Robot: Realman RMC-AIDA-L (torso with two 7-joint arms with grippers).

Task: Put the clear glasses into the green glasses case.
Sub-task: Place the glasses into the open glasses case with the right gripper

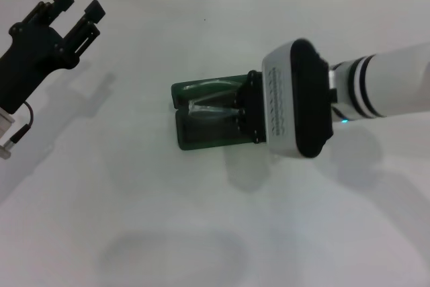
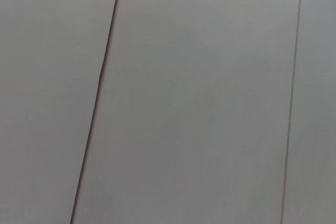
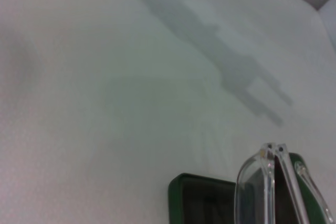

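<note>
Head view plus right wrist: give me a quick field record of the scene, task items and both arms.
surface: white table
green glasses case: open, mid-table, dark interior showing
clear glasses: over the open case, held by the right tool
right tool: at the case's right end, over the glasses; fingers closed on them
left tool: raised at far left, away from the case, fingers apart, empty
left wrist view: only plain grey panels
task status: case not yet closed
</note>
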